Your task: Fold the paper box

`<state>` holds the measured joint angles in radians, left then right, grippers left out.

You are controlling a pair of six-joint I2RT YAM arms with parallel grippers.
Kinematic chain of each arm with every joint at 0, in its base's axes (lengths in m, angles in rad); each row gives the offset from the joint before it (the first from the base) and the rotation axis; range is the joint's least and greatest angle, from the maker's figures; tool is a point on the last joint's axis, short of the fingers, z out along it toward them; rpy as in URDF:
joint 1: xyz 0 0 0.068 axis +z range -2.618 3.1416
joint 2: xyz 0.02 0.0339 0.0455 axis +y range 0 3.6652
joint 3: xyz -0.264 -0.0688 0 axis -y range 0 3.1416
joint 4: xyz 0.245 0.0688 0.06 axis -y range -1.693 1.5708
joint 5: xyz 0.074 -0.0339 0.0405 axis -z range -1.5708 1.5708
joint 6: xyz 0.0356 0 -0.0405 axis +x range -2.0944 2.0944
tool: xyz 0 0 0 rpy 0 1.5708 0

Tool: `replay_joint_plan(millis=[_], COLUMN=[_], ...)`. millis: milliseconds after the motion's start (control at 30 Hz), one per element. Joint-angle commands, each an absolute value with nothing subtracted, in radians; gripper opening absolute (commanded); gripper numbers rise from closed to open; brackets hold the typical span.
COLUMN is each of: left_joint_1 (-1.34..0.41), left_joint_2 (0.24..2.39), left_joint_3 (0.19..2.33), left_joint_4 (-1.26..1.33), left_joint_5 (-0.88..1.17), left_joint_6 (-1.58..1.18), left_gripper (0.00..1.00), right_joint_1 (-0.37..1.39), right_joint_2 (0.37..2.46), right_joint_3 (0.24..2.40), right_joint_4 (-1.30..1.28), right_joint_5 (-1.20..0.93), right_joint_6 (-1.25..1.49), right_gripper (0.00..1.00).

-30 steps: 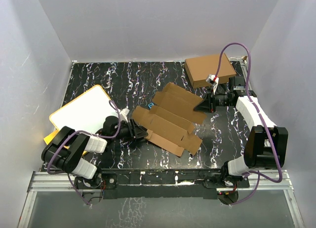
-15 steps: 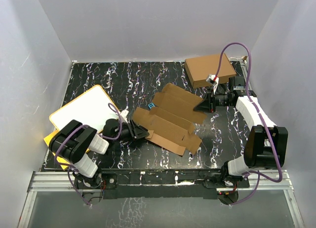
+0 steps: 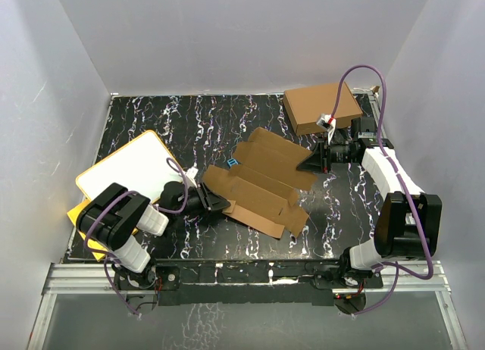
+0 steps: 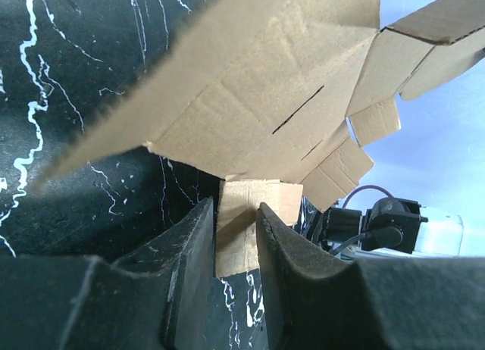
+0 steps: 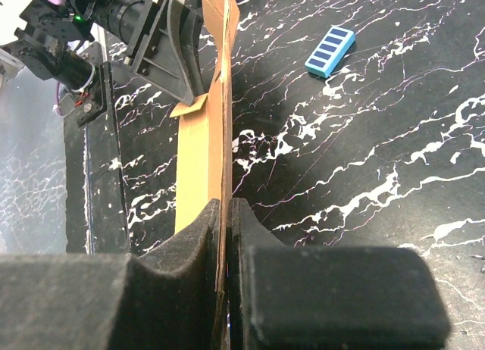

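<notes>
The paper box (image 3: pixel 261 179) is an unfolded brown cardboard sheet with flaps and tabs. It lies spread out in the middle of the black, white-veined table (image 3: pixel 174 123), its long side running from 10 o'clock to 4 o'clock in the top view. From the left wrist camera, the paper box (image 4: pixel 258 100) shows its underside, with its near edge lifted off the table.

The left gripper (image 3: pixel 214 202) meets the sheet at its 8 o'clock edge. In its own camera, the left gripper (image 4: pixel 233 210) has its jaws a narrow way apart, with a small cardboard tab between them. Whether the fingers press on the tab cannot be told.

The right gripper (image 3: pixel 312 162) meets the sheet at its 2 o'clock corner. In the right wrist view, the right gripper (image 5: pixel 226 206) is closed tight on the edge of the paper box (image 5: pixel 201 145), which is seen edge-on.

A small blue striped tag (image 3: pixel 231 162) lies on the table just beside the sheet, at its 10 o'clock. A ready-made brown box (image 3: pixel 322 107) sits at the table's 1 o'clock corner. A white board with a yellow rim (image 3: pixel 129 168) lies at the table's 9 o'clock side.
</notes>
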<state>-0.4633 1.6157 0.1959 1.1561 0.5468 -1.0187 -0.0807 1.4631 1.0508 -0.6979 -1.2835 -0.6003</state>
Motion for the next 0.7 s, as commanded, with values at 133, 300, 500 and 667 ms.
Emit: replay_joint_plan(millis=[133,300,500,667], left_joint_1=[-0.476,-0.476,-0.476,-0.475], left_joint_2=[1.616,1.669,1.737,1.763], left_joint_3=[0.22,0.211,0.205,0.202], left_joint_4=[1.084,1.138,1.251,1.312], left_joint_5=[0.525,0.529,0.549,0.56], left_joint_6=[-0.993,-1.004,-1.048,-1.078], left_gripper=[0.29,0.28,0.27,0.25], right_joint_1=[-0.087,-0.087,-0.086,-0.087], right_joint_2=[1.466,1.466,1.471,1.476], right_joint_3=[1.056,1.055,1.056,1.056], right_joint_4=[-0.64,-0.639,-0.638,-0.638], right_joint_5=[-1.355,-1.356,-1.359,-1.361], right_joint_6=[-0.612,-0.611,-0.609,-0.609], right_gripper=[0.08,0.08,0.08,0.08])
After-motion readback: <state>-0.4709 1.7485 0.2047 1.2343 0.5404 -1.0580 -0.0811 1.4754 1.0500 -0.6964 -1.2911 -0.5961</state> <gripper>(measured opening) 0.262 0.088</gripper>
